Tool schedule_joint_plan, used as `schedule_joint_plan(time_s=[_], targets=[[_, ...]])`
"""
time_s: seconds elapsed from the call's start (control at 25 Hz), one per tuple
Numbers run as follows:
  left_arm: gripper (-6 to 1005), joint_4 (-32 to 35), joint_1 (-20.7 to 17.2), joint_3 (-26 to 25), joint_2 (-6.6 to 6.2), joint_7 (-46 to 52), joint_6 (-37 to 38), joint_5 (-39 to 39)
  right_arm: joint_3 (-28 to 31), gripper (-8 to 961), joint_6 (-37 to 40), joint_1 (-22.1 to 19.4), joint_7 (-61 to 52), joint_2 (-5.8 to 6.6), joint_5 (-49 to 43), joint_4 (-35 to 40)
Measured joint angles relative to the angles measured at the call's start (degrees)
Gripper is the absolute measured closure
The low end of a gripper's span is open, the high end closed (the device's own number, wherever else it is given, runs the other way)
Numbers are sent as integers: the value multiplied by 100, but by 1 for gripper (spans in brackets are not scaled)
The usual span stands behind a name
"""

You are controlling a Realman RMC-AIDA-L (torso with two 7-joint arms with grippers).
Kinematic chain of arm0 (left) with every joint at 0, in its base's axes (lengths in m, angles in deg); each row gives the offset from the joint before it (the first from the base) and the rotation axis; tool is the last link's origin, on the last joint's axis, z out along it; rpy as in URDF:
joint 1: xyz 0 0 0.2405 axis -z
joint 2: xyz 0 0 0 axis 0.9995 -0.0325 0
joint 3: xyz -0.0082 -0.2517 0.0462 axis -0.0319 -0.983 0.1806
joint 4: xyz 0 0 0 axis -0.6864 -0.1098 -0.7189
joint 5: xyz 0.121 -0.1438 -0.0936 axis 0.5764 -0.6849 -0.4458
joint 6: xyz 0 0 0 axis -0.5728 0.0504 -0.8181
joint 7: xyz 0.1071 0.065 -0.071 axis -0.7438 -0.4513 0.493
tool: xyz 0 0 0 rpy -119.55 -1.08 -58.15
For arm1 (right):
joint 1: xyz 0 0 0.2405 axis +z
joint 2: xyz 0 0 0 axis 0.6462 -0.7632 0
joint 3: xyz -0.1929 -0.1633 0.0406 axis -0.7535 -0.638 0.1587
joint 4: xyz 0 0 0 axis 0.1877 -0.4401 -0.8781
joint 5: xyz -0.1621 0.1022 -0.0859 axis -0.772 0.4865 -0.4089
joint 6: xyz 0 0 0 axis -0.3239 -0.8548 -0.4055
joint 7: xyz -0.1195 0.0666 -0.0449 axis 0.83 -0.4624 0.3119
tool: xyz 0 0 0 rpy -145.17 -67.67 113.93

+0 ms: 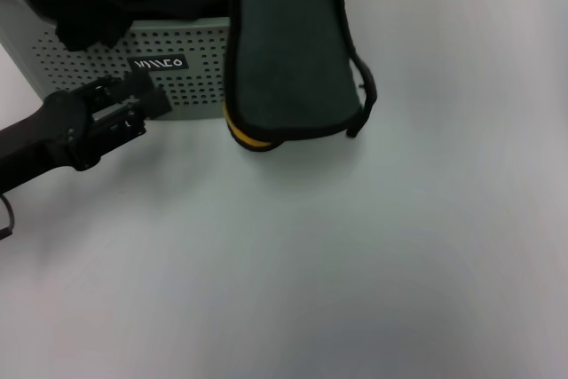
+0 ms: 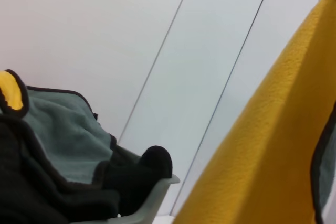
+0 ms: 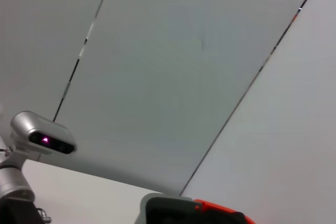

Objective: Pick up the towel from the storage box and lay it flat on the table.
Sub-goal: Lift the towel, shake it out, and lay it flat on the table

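Observation:
The towel (image 1: 288, 51) hangs down from above the top edge of the head view, dark grey-green face toward me, with a yellow strip at its lower edge just above the table (image 1: 355, 264). What holds it is out of view. Its yellow face fills the side of the left wrist view (image 2: 262, 156). The storage box (image 1: 106, 55) stands at the far left, right beside the hanging towel. My left gripper (image 1: 133, 106) is low in front of the box, near its logo label, holding nothing that I can see. My right gripper is not in view.
A black cloth (image 1: 89, 6) drapes over the box's rim, and another grey-green cloth (image 2: 63, 129) with a yellow corner lies inside it. The white table stretches out to the right and toward me. The right wrist view shows walls, a small camera unit (image 3: 42, 137) and something black and orange at the bottom edge.

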Motion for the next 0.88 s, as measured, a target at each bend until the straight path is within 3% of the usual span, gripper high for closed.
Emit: schedule_joint_plan(time_s=[0.24, 0.88], targets=[[460, -131, 131, 39, -38, 3, 135, 43, -139, 917, -48, 40, 9, -54, -17, -175], [463, -222, 276, 217, -31, 103, 473, 18, -360, 915, -462, 45, 261, -62, -86, -517]])
